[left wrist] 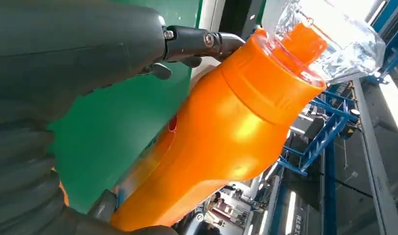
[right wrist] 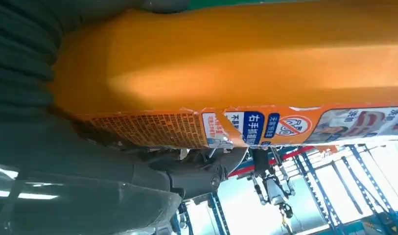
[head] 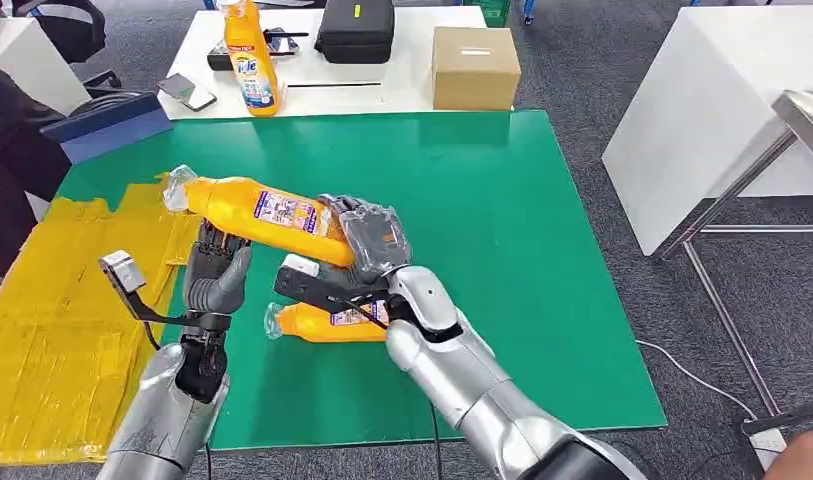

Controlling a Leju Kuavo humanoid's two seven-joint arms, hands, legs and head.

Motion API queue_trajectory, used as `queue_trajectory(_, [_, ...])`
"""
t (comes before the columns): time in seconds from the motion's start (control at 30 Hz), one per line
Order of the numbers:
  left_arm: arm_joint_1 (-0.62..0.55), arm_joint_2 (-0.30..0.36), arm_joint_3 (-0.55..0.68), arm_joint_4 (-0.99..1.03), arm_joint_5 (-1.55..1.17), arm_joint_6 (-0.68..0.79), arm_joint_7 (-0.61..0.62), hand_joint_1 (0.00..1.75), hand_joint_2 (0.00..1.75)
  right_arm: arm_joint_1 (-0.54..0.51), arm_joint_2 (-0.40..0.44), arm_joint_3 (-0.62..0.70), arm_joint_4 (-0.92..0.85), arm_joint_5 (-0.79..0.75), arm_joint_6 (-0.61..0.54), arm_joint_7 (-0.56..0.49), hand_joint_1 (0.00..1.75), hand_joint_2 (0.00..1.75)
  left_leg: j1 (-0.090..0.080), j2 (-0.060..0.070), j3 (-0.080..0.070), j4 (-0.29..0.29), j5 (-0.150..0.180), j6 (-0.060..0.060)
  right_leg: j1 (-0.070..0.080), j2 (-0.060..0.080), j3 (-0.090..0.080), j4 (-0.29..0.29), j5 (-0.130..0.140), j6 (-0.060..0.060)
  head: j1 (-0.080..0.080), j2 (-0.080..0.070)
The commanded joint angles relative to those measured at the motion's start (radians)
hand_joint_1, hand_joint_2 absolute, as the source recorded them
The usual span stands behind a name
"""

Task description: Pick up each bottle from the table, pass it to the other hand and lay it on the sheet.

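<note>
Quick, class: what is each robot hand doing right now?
Left hand: under the raised bottle near its neck; grip cannot be told.
Right hand: holding the raised bottle's base end.

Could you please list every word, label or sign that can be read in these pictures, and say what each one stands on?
"右手": white characters on a blue patch of the held bottle's label, right wrist view.
Red no-entry style sign: same label, meaning unclear.
Dense small print on that label: too small to read.
Label on the standing bottle: blurred.
Label on the lying bottle: unreadable.
</note>
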Motion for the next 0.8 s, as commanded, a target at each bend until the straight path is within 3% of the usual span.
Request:
queue_trajectory(0.03, [-0.043,0.021,-0.046,0.049,0.025,-0.014,0.014,0.0,1.75,-0.101,0.005,0.041,0.149,-0.028,-0.008,-0.001,1.73,1.75,0.0,0.0,0.003,0.001,-0.001,-0.002,0.0,-0.001,0.003,0.001,-0.001,-0.001,0.0,0.0])
queue_trajectory(0.27, [-0.059,0.002,-0.105,0.078,0.149,-0.049,0.07,0.0,1.75,-0.16,0.005,0.142,0.223,-0.138,-0.047,0.021,1.73,1.75,0.0,0.0,0.0,0.001,0.0,-0.001,0.0,-0.001,0.001,0.001,-0.001,-0.001,0.0,0.0])
queue_trajectory(0.5, [-0.05,-0.018,-0.126,0.096,0.243,-0.083,0.117,0.0,1.75,-0.137,0.005,0.226,0.219,-0.184,-0.063,0.019,1.75,1.75,0.0,0.0,0.002,0.0,-0.001,-0.001,0.0,-0.002,0.002,0.0,-0.001,-0.001,0.0,0.0])
queue_trajectory(0.8, [-0.092,-0.041,-0.113,0.121,0.297,-0.055,0.158,0.0,1.75,-0.132,0.005,0.518,0.19,-0.262,-0.074,0.179,1.71,1.75,0.0,0.001,0.002,0.002,-0.001,-0.002,0.0,-0.001,0.002,0.001,-0.001,-0.001,0.0,0.0])
